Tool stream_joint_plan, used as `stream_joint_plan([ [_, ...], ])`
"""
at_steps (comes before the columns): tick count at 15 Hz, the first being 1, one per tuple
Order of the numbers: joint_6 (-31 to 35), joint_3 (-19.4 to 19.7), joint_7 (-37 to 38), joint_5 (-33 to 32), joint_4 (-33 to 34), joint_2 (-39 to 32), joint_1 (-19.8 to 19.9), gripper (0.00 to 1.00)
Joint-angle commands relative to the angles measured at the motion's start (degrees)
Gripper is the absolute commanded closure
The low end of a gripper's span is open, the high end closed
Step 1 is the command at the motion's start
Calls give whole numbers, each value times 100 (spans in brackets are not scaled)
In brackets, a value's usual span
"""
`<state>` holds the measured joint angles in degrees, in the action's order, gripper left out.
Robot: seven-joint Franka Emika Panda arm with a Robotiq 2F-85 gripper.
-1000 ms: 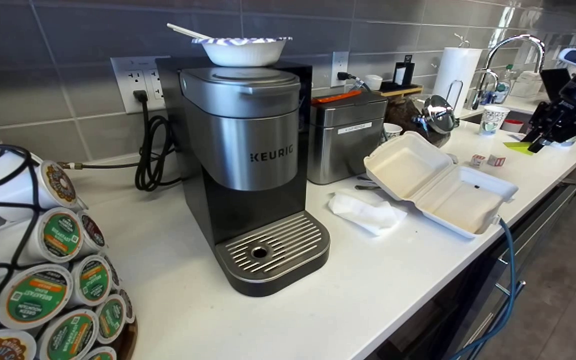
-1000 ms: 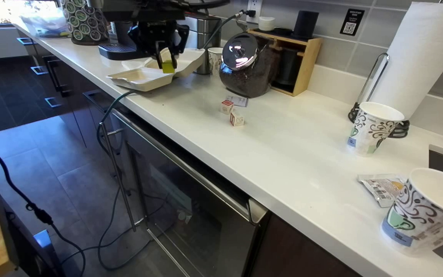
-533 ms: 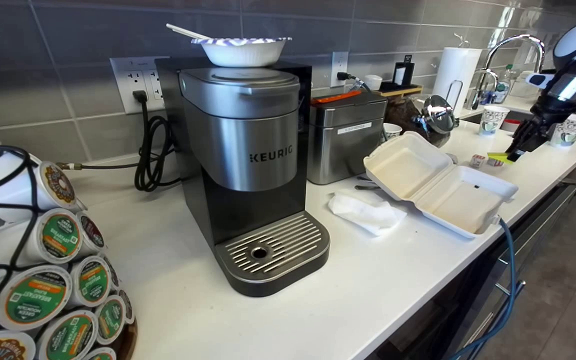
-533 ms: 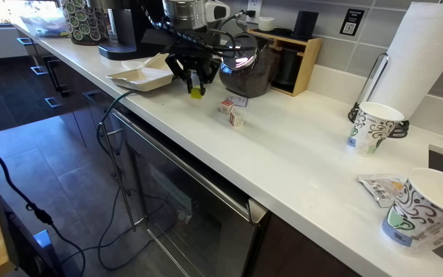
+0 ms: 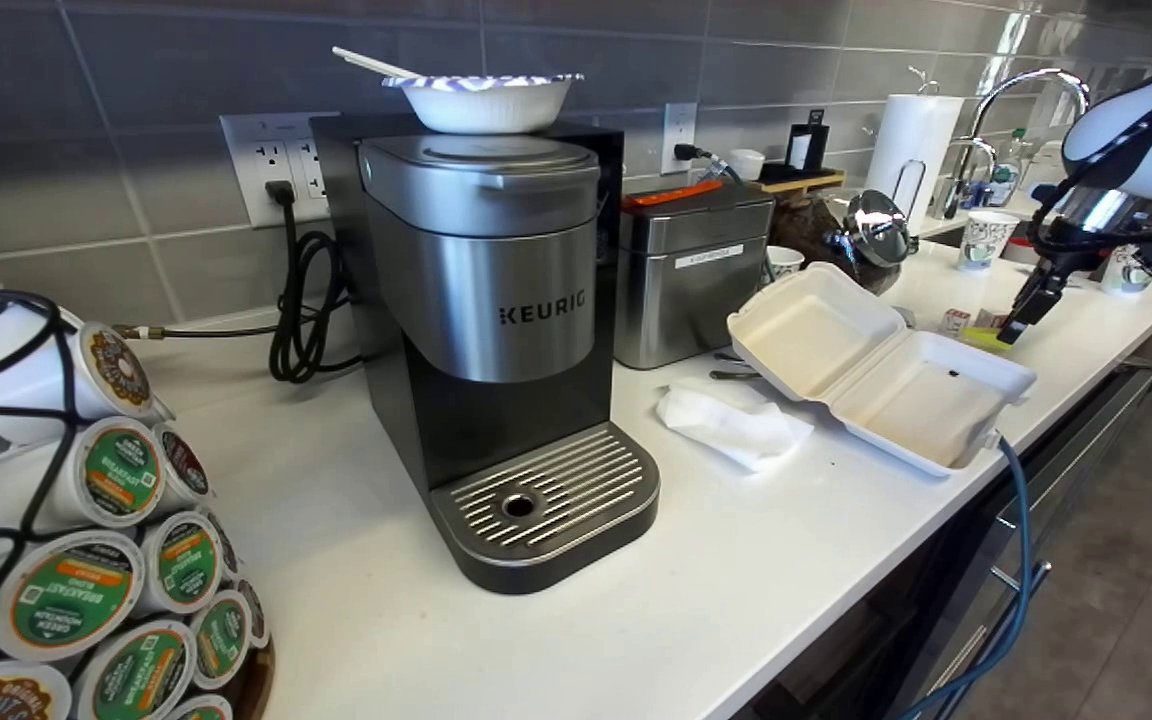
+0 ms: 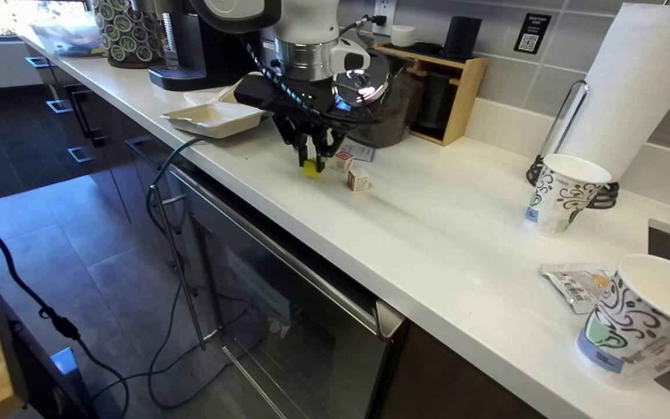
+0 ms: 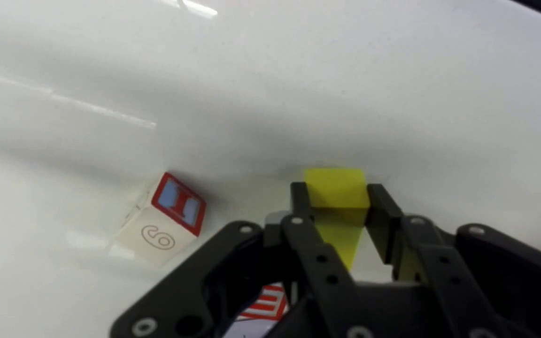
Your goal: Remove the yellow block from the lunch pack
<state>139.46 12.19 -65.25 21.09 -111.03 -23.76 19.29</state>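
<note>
One lunch pack [image 6: 218, 113], lying open, left of the fingers [image 7: 302, 199] and apart from them in an exterior view; yellow block [image 7: 337, 188] outside it. Removal judged done, setting down judged in hand. Lower left of the fingers: front edge of the counter [image 6: 451, 238], with a strip of surface between. Any drift should stay away from that edge.

At centre: gripper [image 6: 312, 166] closed to block width, a finger against each side of the block, no gap seen in the wrist view. Counter below; whether the block touches it, cannot tell. Next move calls for lowering until it seats, if it does not sit already, then parting the fingers a little and lifting straight up.

Right of the fingers, just beside: far letter cube [image 6: 343, 162], then near letter cube [image 6: 358, 180]. Tight side; the wrist view has one partly behind the gripper, so clearance cannot be read. Parting wide might nudge it. Farther right: open counter as far as a patterned cup [image 6: 567, 195], well apart from the fingers; roomiest way out
</note>
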Motion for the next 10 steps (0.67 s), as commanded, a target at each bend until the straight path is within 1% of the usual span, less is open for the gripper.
stream_joint_plan([
  [1,-116,-195,485,-219,174,-160,208,41],
  [2,-97,-195,587,-307,127,-96,196,35],
  [3,-117,-190,669,-424,50,33,178,27],
  [5,-110,-93,872,-855,-288,553,58,12],
  [6,-60,-85,899,-1032,-512,888,26,5],
  [7,-77,-88,886,-1202,-708,1201,7,0],
  [9,59,-116,752,-1401,-1114,1795,-33,0],
  [10,-17,-148,750,-1158,-417,1031,68,1],
])
